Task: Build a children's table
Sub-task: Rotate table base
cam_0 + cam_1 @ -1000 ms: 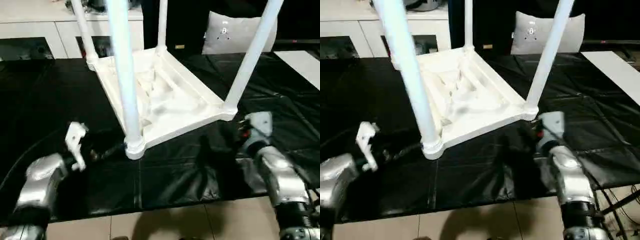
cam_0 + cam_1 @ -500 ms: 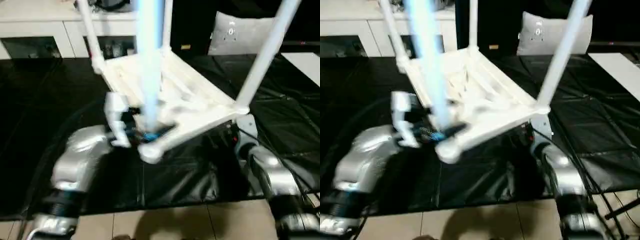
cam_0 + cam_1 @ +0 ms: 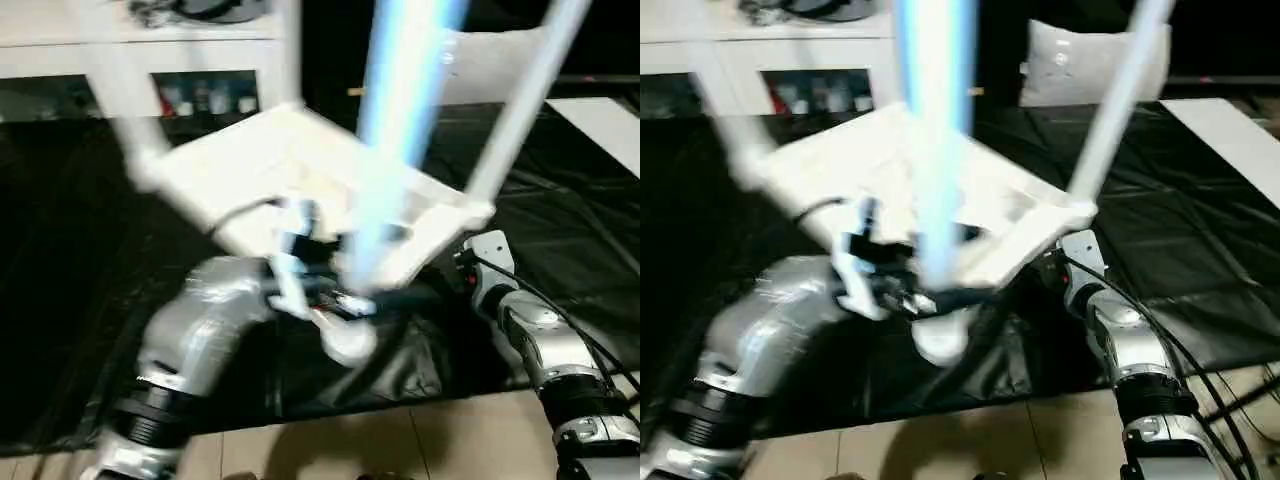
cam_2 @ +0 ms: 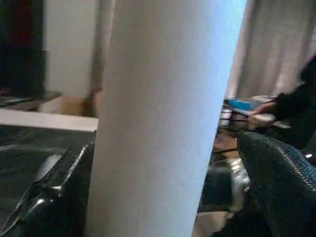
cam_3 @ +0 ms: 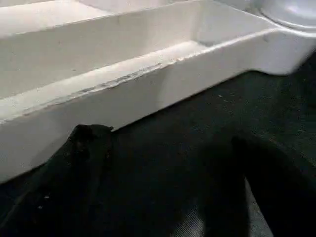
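Observation:
The white children's table (image 3: 250, 165) lies upside down and tilted on the black sheet, its legs pointing up. The near leg (image 3: 400, 130) rises from a round corner socket (image 3: 348, 340) at the front. My left gripper (image 3: 340, 290) is open around the base of that leg. In the left wrist view the leg (image 4: 158, 118) stands between the fingers (image 4: 281, 182), with a gap on one side. My right gripper (image 3: 470, 270) is open, low on the sheet by the table's right corner. In the right wrist view the table's rim (image 5: 123, 84) is just ahead of its fingers.
A black sheet (image 3: 60, 250) covers the work surface. A white cabinet with glass doors (image 3: 100, 60) stands behind it, and a grey cushion (image 3: 1080, 65) at the back right. A white board (image 3: 610, 120) lies at the far right. Tiled floor (image 3: 350, 450) runs along the front edge.
My left arm has swung right from the open sheet to the near leg. The table has turned and tilted, and its near leg now leans to the right. The right arm has barely moved.

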Tool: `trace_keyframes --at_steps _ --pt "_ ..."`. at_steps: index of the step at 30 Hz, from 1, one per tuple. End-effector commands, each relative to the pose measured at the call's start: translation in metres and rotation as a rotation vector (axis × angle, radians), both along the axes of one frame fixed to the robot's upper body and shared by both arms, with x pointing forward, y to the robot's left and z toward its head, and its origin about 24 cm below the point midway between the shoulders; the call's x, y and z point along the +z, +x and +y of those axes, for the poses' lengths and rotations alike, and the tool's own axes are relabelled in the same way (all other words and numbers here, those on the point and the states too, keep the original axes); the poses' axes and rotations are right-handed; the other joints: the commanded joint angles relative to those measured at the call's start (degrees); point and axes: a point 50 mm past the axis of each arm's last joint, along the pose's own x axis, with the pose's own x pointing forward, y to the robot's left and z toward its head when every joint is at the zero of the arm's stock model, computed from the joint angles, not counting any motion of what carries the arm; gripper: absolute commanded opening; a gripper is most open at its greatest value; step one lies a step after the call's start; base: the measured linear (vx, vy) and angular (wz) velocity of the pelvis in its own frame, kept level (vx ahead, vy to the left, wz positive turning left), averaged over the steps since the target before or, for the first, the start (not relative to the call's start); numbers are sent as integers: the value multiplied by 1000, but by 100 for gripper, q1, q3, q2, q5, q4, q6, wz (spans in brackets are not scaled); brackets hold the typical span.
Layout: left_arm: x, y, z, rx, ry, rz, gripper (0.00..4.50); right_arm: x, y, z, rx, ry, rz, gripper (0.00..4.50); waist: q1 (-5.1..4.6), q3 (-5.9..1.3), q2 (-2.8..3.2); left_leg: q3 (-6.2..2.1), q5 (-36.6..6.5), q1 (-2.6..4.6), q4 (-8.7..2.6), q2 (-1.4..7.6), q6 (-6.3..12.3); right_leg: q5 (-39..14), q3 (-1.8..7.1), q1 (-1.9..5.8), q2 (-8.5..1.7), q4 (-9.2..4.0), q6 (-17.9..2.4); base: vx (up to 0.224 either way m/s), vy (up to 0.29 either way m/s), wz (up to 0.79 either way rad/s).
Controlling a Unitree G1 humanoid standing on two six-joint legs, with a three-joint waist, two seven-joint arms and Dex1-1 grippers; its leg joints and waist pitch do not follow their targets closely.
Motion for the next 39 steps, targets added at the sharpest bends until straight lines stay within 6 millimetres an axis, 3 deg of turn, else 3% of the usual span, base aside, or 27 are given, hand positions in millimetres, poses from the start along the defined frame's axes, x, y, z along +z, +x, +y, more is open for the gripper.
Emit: trace_keyframes --at_steps 1,5,9,10,15,16,17,20,25,28,31,32,34,35,39 --pt "14 -5 -17 -58 -33 -47 441 9 8 22 87 19 -46 450 31 -393 -50 -101 -413 -66 -309 300 474 -1554 386 387 -545 -420 -805 0 0 0" --pt "16 2 -24 6 -40 -59 441 8 8 30 114 31 -50 450 -3 -385 -68 -105 -493 -69 -307 293 508 -1664 372 390 -527 -451 -729 0 0 0" --pt "19 16 -34 136 -49 -69 441 5 -1 65 302 117 -41 450 -28 -379 -77 -104 -582 -82 -295 275 545 -1895 353 395 -514 -495 -573 0 0 0" --pt "19 16 -34 137 -49 -69 441 5 -2 65 304 118 -41 450 -40 -387 -73 -123 -581 -80 -303 296 548 -1899 351 392 -525 -487 -561 0 0 0" --pt "19 8 -40 112 -72 -45 441 1 -8 75 360 154 -30 450 -47 -393 -59 -120 -527 -67 -302 328 595 -1632 371 369 -541 -450 -771 0 0 0" --pt "19 6 -42 106 -76 -40 441 1 -8 75 358 153 -31 450 -51 -397 -24 -125 -519 -66 -303 338 590 -1547 369 372 -538 -445 -819 0 0 0" --pt "18 5 -43 101 -77 -37 441 0 -8 75 352 149 -32 450 -51 -395 -25 -127 -532 -65 -304 344 586 -1518 371 372 -541 -439 -841 0 0 0" --pt "16 10 -47 160 -69 -48 441 1 -3 67 285 127 -50 450 -44 -394 -30 -119 -558 -63 -302 329 589 -1527 374 375 -536 -445 -863 0 0 0" --pt "7 38 -37 375 40 -106 441 6 3 43 163 113 -79 450 -14 -390 -32 -125 -642 -36 -305 302 554 -1792 356 368 -517 -506 -610 0 0 0" --pt "3 44 -32 413 81 -126 441 8 3 37 136 103 -86 450 9 -403 -24 -128 -581 -39 -304 313 557 -1763 363 361 -534 -485 -597 0 0 0" --pt "-10 56 -11 502 184 -159 441 19 3 14 105 88 -154 450 26 -404 -24 -126 -600 -37 -303 314 549 -1737 361 354 -536 -474 -585 0 0 0" --pt "-14 58 -4 516 211 -164 441 22 1 9 111 108 -161 450 29 -401 10 -129 -640 -34 -306 306 557 -1753 354 358 -524 -478 -580 0 0 0" --pt "-16 59 0 522 231 -168 441 25 1 5 111 116 -171 450 27 -401 -5 -126 -669 -41 -306 299 586 -1813 352 363 -524 -486 -535 0 0 0" --pt "-22 59 8 521 269 -183 441 29 -1 -1 105 116 -197 450 37 -406 40 -128 -661 -32 -300 294 576 -1821 347 361 -529 -481 -552 0 0 0" --pt "-42 48 31 391 378 -206 441 38 -8 -18 149 101 -196 450 41 -419 26 -133 -603 -39 -306 301 647 -1697 358 351 -529 -463 -592 0 0 0"
